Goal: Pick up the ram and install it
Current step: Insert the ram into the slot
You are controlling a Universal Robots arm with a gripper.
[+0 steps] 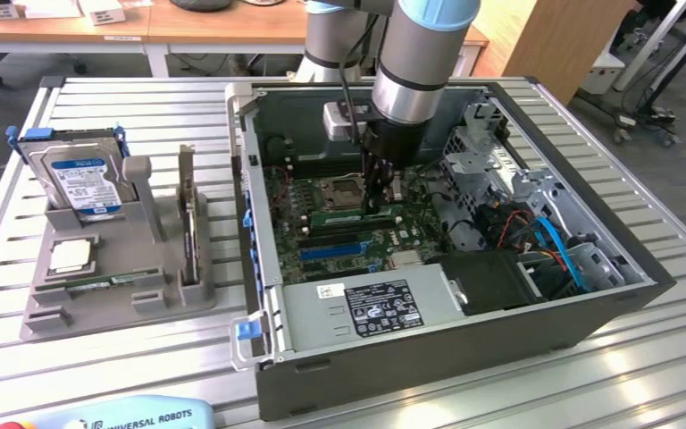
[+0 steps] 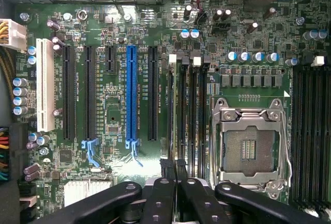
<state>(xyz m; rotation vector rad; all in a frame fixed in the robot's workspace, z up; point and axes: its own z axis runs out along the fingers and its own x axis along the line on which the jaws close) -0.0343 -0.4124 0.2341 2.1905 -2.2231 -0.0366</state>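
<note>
Open computer case (image 1: 439, 357) on the slatted bench (image 1: 629, 375): your arm (image 1: 427, 45) reaches straight down into it, over the motherboard (image 1: 319, 192). The pick-up looks done. What you are seeing is the installing stage.

On the board, the bare processor socket (image 2: 248, 146) sits just beside a bank of memory slots (image 2: 199, 115). The long blue slot (image 2: 131, 94) lies farther off on the other side.

The ram (image 2: 176, 115) stands on edge along the memory slot farthest from the socket. In the wrist view it reads as a thin pale strip. In the exterior view it is a pale green strip (image 1: 337, 217) running toward the exterior view's left from the tool tip.

Your end effector (image 2: 174, 173) has its black fingers (image 2: 161, 193) drawn nearly together, and the near end of the stick runs in between them, so it appears to be pinching the ram.

Still unsettled is whether the stick is pressed fully home. You cannot tell from here whether the white end latch (image 2: 172, 58) has snapped shut.
</note>
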